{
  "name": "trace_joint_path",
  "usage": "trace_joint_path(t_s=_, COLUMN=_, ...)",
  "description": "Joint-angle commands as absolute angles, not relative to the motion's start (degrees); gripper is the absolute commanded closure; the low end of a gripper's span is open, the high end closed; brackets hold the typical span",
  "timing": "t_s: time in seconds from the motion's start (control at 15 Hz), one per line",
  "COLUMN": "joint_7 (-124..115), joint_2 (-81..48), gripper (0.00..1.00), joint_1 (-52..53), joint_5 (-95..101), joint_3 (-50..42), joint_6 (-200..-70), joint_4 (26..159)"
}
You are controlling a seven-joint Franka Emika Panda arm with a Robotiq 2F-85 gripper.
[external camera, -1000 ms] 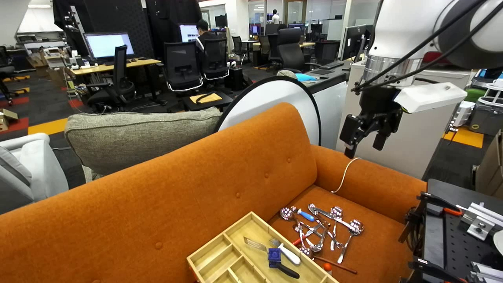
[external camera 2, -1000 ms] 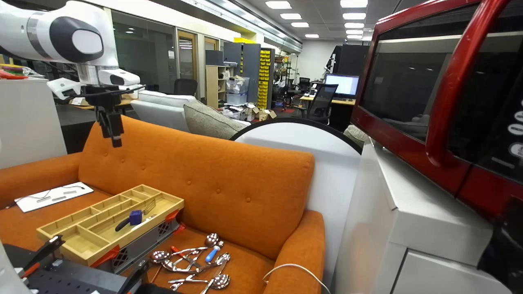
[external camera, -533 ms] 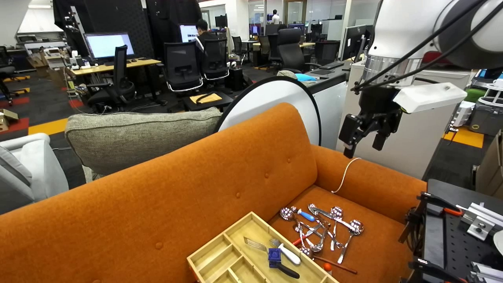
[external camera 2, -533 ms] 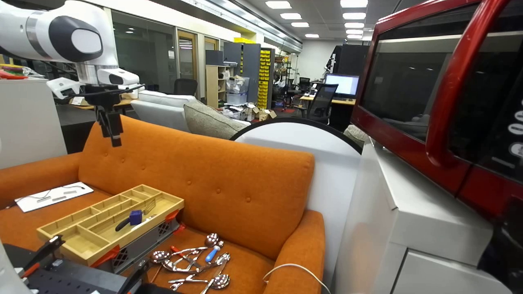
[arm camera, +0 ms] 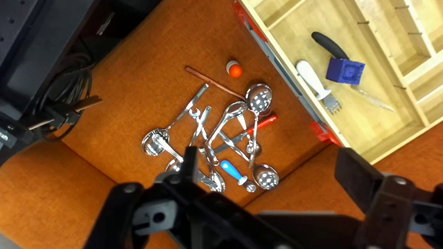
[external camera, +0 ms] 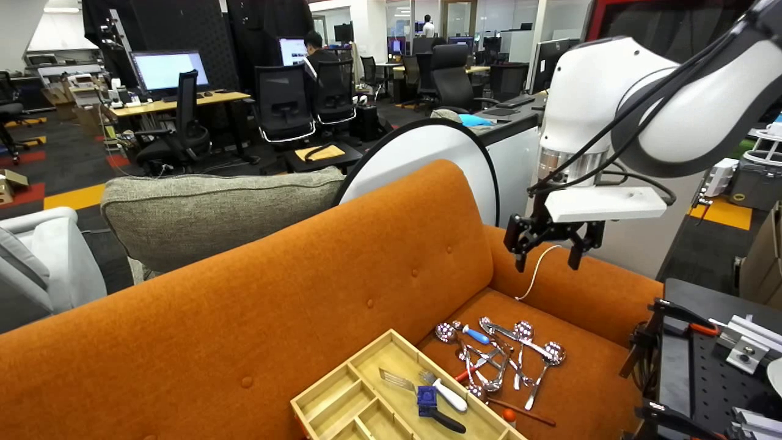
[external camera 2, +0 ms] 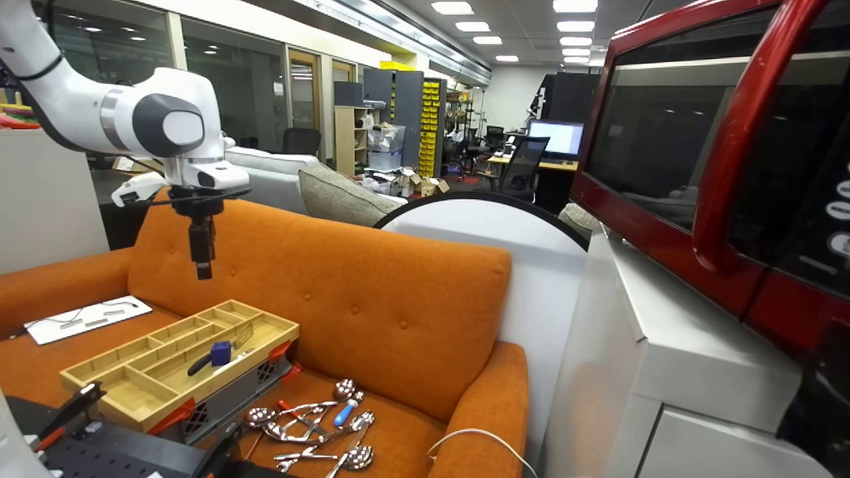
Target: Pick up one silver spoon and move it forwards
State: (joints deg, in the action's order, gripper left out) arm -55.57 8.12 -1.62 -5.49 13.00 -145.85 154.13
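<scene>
Several silver spoons lie in a loose, partly crossing pile on the orange sofa seat. In the wrist view one spoon's bowl (arm camera: 259, 98) is at the top right of the pile, another spoon's bowl (arm camera: 265, 176) at the lower right, and a third spoon (arm camera: 155, 142) at the left. The pile shows in both exterior views, with a spoon (external camera: 554, 353) at its outer side and a spoon (external camera 2: 359, 457) at its near end. My gripper (external camera: 547, 263) is open and empty, high above the seat. In the wrist view the gripper (arm camera: 267, 157) has its fingers wide apart, partly covering the pile's lower edge.
A wooden divided tray (external camera: 317, 391) holding a fork, a spatula and a blue block stands beside the pile. Blue-handled (arm camera: 231, 169) and red-handled (arm camera: 264, 123) utensils, a wooden stick (arm camera: 214, 82) and an orange-topped item (arm camera: 235, 70) lie close. A clamped black table (external camera: 702, 366) borders the seat.
The arm has come down and shifted, toward the left in one exterior image and toward the right in another. The gripper has turned, and its fingers are still wide apart. The spoons have not moved.
</scene>
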Motion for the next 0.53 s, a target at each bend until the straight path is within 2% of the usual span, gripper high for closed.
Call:
trace_joint_path(t_s=0.0, joint_7=-60.2, joint_2=-1.7, gripper=0.0, joint_1=-0.7, joint_5=-5.4, joint_3=9.8, joint_6=-148.3, joint_4=150.5)
trace_joint_path(t_s=0.2, joint_7=-54.3, joint_2=-9.0, gripper=0.0, joint_1=0.9, joint_5=-14.1, joint_3=8.0, joint_6=-146.9, joint_4=147.2)
trace_joint_path(t_s=0.27, joint_7=-57.0, joint_2=-5.7, gripper=0.0, joint_1=1.7, joint_5=-9.9, joint_3=6.9, joint_6=-148.2, joint_4=150.2)
trace_joint_path(t_s=0.47, joint_7=-55.1, joint_2=-9.6, gripper=0.0, joint_1=2.4, joint_5=-13.5, joint_3=6.7, joint_6=-148.0, joint_4=147.5)
